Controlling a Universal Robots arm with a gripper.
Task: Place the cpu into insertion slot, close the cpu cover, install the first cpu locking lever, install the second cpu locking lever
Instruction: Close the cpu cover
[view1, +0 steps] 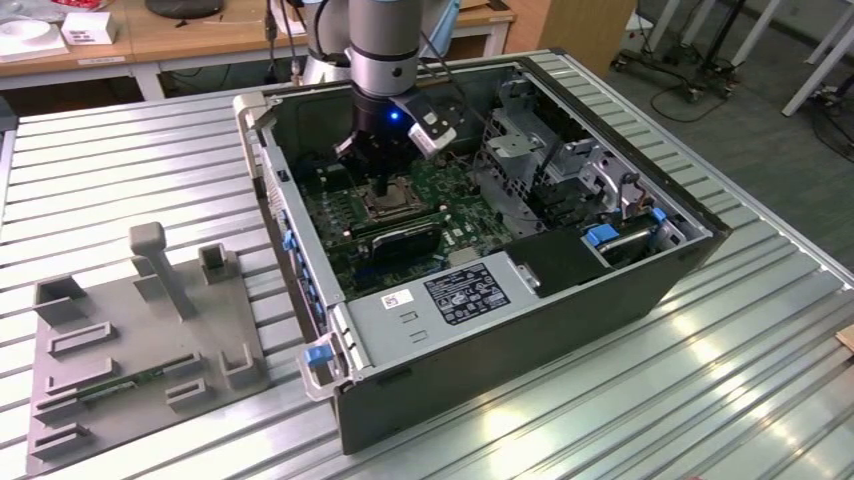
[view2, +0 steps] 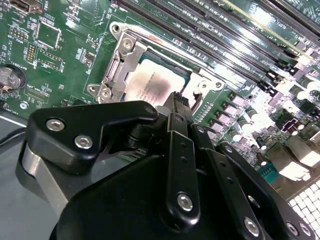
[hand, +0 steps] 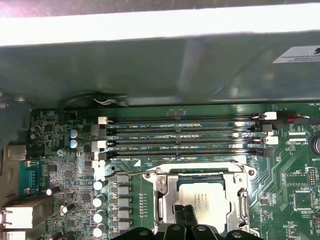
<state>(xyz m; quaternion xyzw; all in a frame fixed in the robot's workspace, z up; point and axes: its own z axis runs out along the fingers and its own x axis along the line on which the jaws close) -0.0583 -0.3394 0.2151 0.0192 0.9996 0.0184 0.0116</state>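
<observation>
Sitting under 1 gripper (hand: 185, 214), 1 cpu (hand: 206, 199) neighbours 4 memory slots (hand: 200, 132).

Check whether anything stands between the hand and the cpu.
Nothing visible does. In the first wrist view the hand stands directly over the cpu, its tips shut together at one edge of the chip. The cpu lies flat in the insertion slot. Whether the tips touch it cannot be told.
</observation>
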